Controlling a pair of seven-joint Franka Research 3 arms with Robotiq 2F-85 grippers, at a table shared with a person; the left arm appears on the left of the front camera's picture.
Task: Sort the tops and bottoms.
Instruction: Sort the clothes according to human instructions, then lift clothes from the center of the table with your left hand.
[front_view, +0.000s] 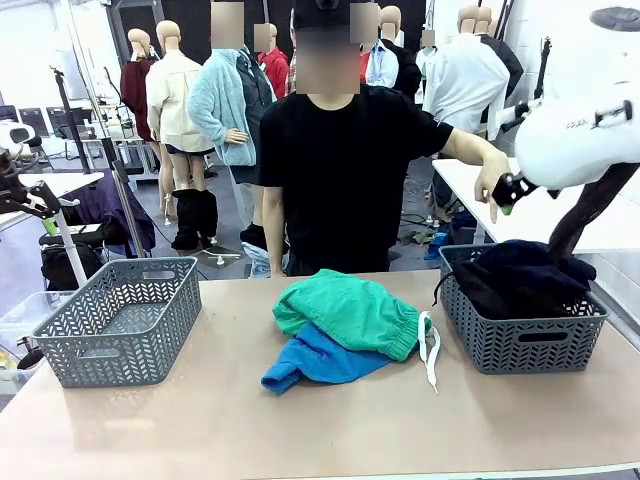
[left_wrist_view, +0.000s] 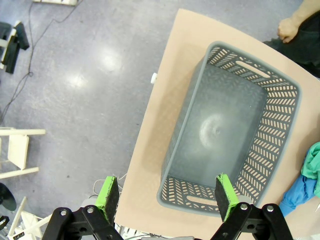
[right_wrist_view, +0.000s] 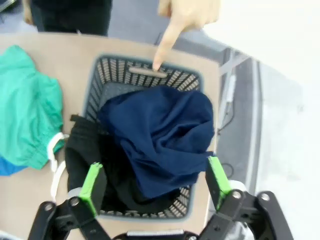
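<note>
While hovering over the right basket (right_wrist_view: 145, 75) with right fingers (right_wrist_view: 92, 182) spread wide, gripped nothing. Spotted navy garment (right_wrist_view: 160, 135) and black garment (right_wrist_view: 85, 150) piled in there already. Had left fingers (left_wrist_view: 107, 192) apart too, above the empty left basket (left_wrist_view: 280, 135). Found shorts (front_view: 350, 312) mid-counter (front_view: 300, 430), draped over a blue garment (front_view: 320, 362), drawstring (front_view: 430, 352) trailing toward the right basket. Looked light, floppy, kinda slippery; reckoned best pinched at a bunched fold or the waistband, never the string.

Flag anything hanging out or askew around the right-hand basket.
The black garment spills over the rim of the grey plastic lattice basket on its side facing the green shorts, with the dark navy garment piled on top. The shorts' long white drawstring trails loose across the tan table beside that basket.
</note>
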